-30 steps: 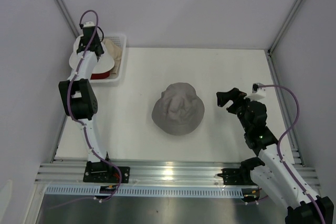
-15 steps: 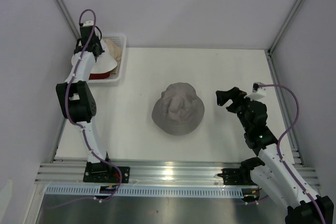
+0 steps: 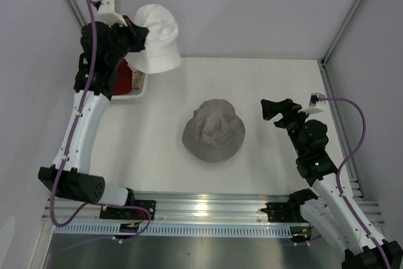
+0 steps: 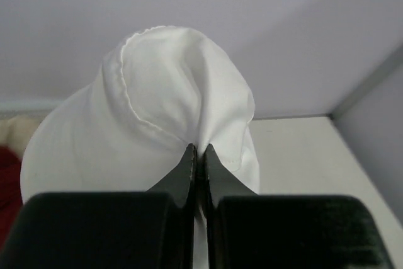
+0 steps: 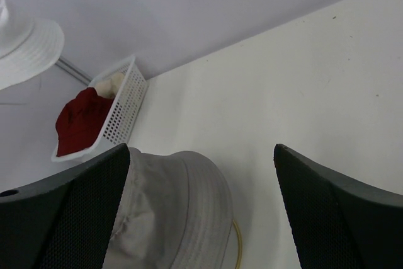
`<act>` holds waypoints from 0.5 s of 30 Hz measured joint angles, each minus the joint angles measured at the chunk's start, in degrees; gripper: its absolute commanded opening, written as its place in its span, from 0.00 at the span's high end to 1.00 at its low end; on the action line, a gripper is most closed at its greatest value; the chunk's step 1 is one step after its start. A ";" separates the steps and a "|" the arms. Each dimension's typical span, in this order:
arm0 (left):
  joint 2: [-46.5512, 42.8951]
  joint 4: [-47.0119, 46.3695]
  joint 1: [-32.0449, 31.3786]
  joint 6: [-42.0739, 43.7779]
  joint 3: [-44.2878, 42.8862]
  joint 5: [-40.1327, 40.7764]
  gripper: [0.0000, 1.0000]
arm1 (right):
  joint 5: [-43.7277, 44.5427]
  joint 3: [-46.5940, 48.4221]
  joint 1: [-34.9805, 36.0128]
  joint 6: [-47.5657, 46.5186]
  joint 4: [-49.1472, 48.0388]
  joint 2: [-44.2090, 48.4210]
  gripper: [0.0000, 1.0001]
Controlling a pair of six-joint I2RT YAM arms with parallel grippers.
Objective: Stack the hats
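Hanging from the left gripper (image 4: 197,150), the white hat (image 3: 156,45) is high over the far-left corner, above the mesh basket (image 5: 123,108). The jaws are pressed together on a thin fold of its cloth, on the crown. The fabric sags freely, so it is judged light, soft and limp, and likely to swing and crumple. A small pinch suffices to carry it, but a brim would flop. The dark red hat (image 5: 79,121) and beige hat (image 5: 113,83) lie in the basket. The grey hat (image 3: 214,130) sits crown-up mid-table, with a gold wire (image 5: 237,244) showing under its right brim. The right gripper (image 3: 275,111), just right of it, has jaws spread wide and holds nothing.
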State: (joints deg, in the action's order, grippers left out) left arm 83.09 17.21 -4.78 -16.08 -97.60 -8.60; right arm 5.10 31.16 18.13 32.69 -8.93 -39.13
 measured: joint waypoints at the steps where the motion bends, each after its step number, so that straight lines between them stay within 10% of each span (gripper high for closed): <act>1: -1.66 -1.16 -2.49 -0.35 1.16 -0.85 0.99 | -0.31 0.00 0.00 0.11 0.02 0.37 0.00; 15: -15.04 -15.98 -22.36 -9.35 25.57 -8.66 0.99 | -1.46 0.00 0.00 1.40 2.23 5.95 0.01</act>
State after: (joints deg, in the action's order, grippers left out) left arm 68.05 1.23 -27.14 -25.43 -72.03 -17.26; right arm 3.64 31.16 18.13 34.09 -6.70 -33.19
